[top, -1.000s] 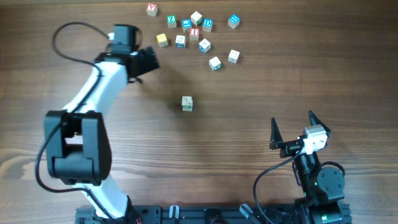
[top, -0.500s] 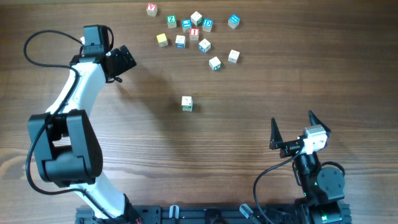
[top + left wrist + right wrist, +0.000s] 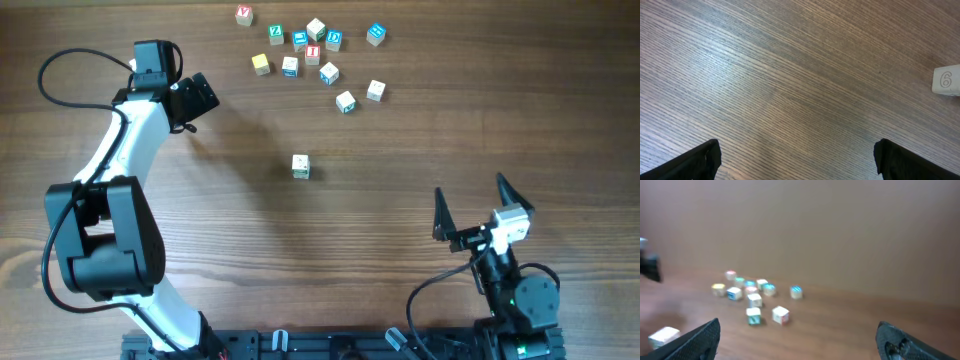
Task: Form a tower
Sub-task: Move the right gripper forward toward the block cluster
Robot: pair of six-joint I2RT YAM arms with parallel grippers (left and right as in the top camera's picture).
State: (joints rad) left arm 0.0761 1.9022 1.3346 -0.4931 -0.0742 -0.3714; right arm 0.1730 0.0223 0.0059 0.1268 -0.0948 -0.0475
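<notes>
Wood, dark brown and straight-grained: the worktop (image 3: 450, 120), carrying every item listed. Item one, the tower (image 3: 300, 166): pale cube faces with green print, standing alone near the middle of the worktop, well apart from both arms. The overhead view gives only its top face and a sliver of one side, so its height cannot be told. Item two, loose cubes (image 3: 313, 50): about a dozen with coloured letters scattered along the far edge, several just beside or touching one another, all well apart from the tower. Item three, left gripper (image 3: 200, 97): jaws spread wide, holding nothing, over bare wood to the left of the scatter. Its wrist view shows one pale cube marked 6 (image 3: 946, 80) at the right edge; which cube this is cannot be told. Item four, right gripper (image 3: 472, 200): jaws likewise wide and empty, near the front right corner, facing the scatter. Hazards, as judged: a one-cube-wide stack offers little footing, so a cube set down off-centre, or let go before it rests on the top face, would likely tip it. Wide jaws lowered into the crowded scatter may catch two cubes or shove neighbours aside. An arm crossing mid-worktop could clip the tower.
</notes>
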